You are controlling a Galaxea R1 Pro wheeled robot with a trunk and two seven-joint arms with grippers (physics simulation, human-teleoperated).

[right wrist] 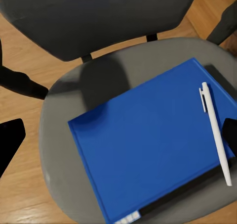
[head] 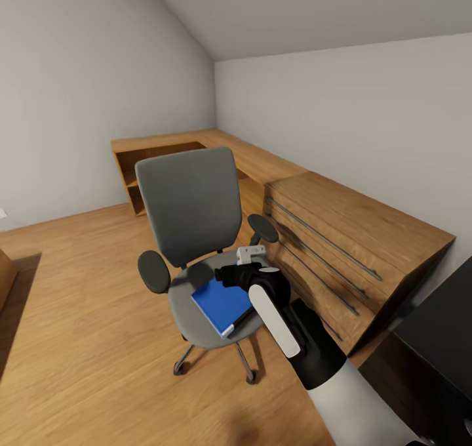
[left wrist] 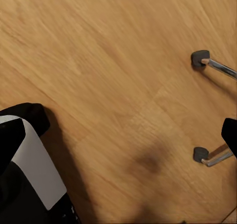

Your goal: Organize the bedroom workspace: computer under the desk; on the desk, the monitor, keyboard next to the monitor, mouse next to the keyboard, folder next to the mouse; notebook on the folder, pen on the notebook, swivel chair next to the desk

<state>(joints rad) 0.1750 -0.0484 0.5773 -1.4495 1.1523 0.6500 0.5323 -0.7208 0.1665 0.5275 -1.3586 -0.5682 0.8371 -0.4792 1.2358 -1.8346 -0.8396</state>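
The grey swivel chair [head: 190, 210] stands mid-floor with the blue folder [head: 219, 304] flat on its seat. Up close, the folder [right wrist: 148, 145] carries the white pen [right wrist: 215, 132] along one edge. A thin black strip [right wrist: 182, 194] shows under the folder's side; I cannot tell if it is the notebook. My right gripper [head: 237, 277] hovers just above the folder, open [right wrist: 120, 140], with a fingertip at each side of it and nothing held. My left gripper [left wrist: 120, 140] hangs open over the floor. A corner of the black desk [head: 446, 341] shows at the lower right. Computer, monitor, keyboard and mouse are out of view.
A low light-wood dresser [head: 354, 236] runs along the right wall just behind the chair, joined to an open wooden shelf unit [head: 151, 157] in the far corner. Wood floor [head: 78, 315] lies open to the left. Two chair casters [left wrist: 200, 58] sit near my left gripper.
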